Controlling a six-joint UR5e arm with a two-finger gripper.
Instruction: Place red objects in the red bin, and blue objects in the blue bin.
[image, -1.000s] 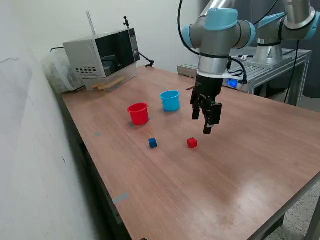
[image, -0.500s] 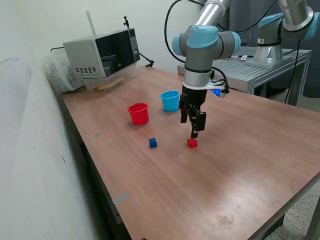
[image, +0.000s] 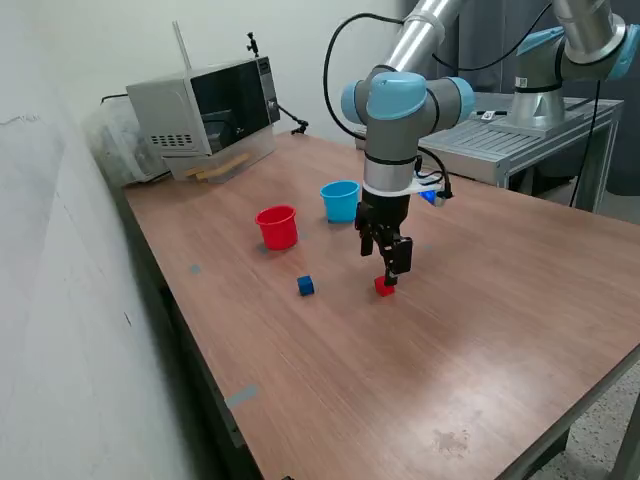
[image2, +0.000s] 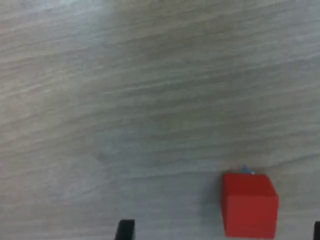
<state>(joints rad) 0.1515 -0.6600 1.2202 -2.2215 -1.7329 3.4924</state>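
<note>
One small red cube (image: 384, 288) lies on the wooden table (image: 480, 330). My gripper (image: 386, 272) hangs just above it, open. In the wrist view the red cube (image2: 249, 210) lies between the two dark fingertips (image2: 125, 230), closer to one than the other, and my gripper (image2: 220, 231) is not touching it. One dark blue cube (image: 305, 286) lies to the exterior view's left of the red cube. The red cup (image: 277, 227) and the light blue cup (image: 340, 200) stand upright beyond the cubes. I see no second red or blue cube.
A microwave (image: 205, 112) stands at the table's far corner, with wooden strips in front of it. A metal bench and a second robot arm (image: 560, 60) are behind the table on the exterior view's right. A wall runs along the exterior view's left.
My gripper has moved toward the exterior view's left and down, from above the table beside the red cube to just over the cube. The cubes and cups have not moved.
</note>
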